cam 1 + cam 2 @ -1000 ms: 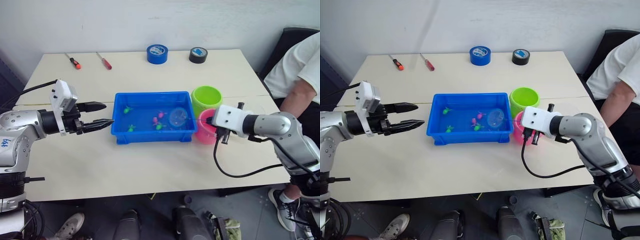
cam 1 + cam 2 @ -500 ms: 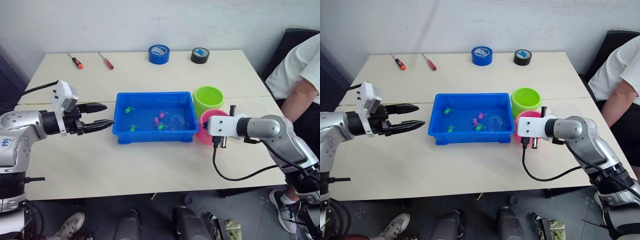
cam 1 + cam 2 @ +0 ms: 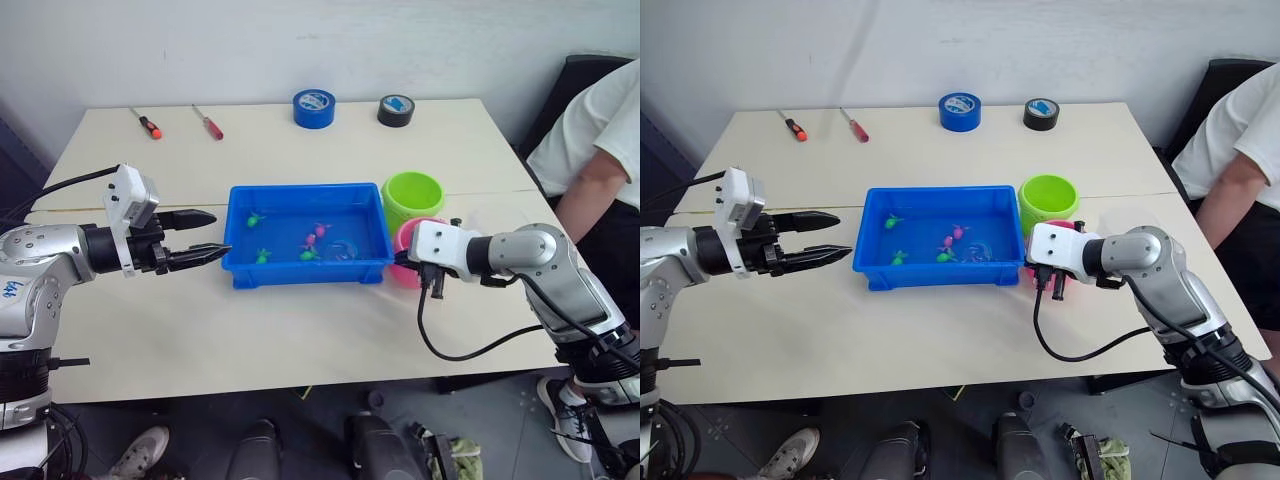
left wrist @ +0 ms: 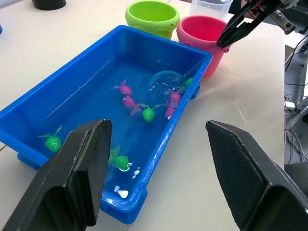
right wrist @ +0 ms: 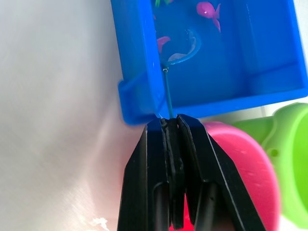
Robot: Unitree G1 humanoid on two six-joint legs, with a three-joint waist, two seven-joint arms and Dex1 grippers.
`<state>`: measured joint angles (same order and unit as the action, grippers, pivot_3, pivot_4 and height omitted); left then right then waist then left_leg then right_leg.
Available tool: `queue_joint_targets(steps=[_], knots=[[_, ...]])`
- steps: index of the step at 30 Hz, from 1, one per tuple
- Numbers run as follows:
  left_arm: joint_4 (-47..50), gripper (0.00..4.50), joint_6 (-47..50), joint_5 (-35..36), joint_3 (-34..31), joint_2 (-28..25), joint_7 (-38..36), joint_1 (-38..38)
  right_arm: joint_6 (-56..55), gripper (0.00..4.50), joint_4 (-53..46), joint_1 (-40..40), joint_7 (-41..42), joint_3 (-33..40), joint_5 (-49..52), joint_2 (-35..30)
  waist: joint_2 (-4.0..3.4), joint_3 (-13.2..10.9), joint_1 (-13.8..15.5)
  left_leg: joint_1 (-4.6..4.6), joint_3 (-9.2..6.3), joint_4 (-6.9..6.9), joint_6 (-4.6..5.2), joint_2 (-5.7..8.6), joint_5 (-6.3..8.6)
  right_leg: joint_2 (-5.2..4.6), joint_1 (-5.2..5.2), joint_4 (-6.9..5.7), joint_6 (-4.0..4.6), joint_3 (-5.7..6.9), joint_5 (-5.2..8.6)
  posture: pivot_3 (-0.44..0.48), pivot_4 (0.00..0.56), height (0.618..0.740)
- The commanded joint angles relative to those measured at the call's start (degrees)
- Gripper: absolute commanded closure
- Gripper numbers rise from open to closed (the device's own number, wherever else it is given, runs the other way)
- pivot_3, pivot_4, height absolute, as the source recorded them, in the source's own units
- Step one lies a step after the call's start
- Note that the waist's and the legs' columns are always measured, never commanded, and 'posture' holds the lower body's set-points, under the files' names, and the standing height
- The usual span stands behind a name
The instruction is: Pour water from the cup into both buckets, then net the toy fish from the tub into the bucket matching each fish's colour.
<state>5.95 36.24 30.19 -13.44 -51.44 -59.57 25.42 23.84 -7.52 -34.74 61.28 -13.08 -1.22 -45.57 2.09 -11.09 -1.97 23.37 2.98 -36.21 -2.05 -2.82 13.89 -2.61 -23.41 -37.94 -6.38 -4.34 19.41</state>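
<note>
The blue tub [image 3: 236, 268] sits mid-table holding water and several toy fish, pink [image 4: 125, 89] and green [image 4: 148, 114]. The net's blue hoop [image 5: 180, 48] lies in the water at the tub's right end, near some pink fish. Its thin handle [image 5: 167, 94] runs over the tub's rim to my right gripper [image 5: 171, 122], which is shut on it. Right of the tub stand the lime green bucket [image 3: 413, 195] and the pink bucket [image 4: 199, 31], with the clear cup [image 4: 211, 7] beside them. My left gripper [image 3: 220, 233] hovers open and empty just left of the tub.
A blue tape roll [image 3: 313, 106] and a black tape roll [image 3: 396, 110] lie at the table's far edge. Two red-handled screwdrivers [image 3: 147, 124] [image 3: 209, 124] lie far left. A person [image 3: 600, 130] sits at the right. A black cable [image 3: 450, 345] loops below my right wrist.
My right gripper has moved left and down toward the tub's right end, sliding the net's hoop a little left in the water. The left gripper has stayed in place.
</note>
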Motion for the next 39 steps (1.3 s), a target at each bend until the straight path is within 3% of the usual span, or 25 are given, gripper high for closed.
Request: queue_joint_targets(steps=[1, 13, 39], knots=[[0.6, 1.04, -0.2, 1.2, -1.6, -1.3, -0.5, 0.6, 7.7, 4.50, -3.7, -1.6, 0.4, 3.5, 4.4, 0.4, 0.00, 0.0, 0.0, 0.00, 0.00, 0.00, 0.00, 0.00, 0.00, -0.01, 0.00, 0.01, 0.00, 0.00, 0.00, 0.000, 0.150, 0.734], [0.4, 1.04, -0.2, 1.1, -1.1, -1.1, -0.7, 1.1, 17.0, 4.50, -3.9, -4.0, -3.1, 4.4, 8.3, 1.5, 0.00, 0.0, -0.1, 0.00, 0.03, 0.01, 0.00, 0.00, 0.01, 0.01, -0.01, 0.02, 0.00, -0.04, 0.00, 0.000, 0.150, 0.734], [-4.3, 1.04, -4.3, 0.0, 0.6, -0.7, -3.2, 4.5, 17.7, 4.50, -3.9, -5.3, -6.1, 6.6, 13.7, 1.5, 0.00, 0.0, -0.3, 0.01, 0.07, 0.02, 0.00, 0.00, 0.01, 0.02, -0.03, 0.04, 0.00, -0.09, 0.00, 0.000, 0.150, 0.734]])
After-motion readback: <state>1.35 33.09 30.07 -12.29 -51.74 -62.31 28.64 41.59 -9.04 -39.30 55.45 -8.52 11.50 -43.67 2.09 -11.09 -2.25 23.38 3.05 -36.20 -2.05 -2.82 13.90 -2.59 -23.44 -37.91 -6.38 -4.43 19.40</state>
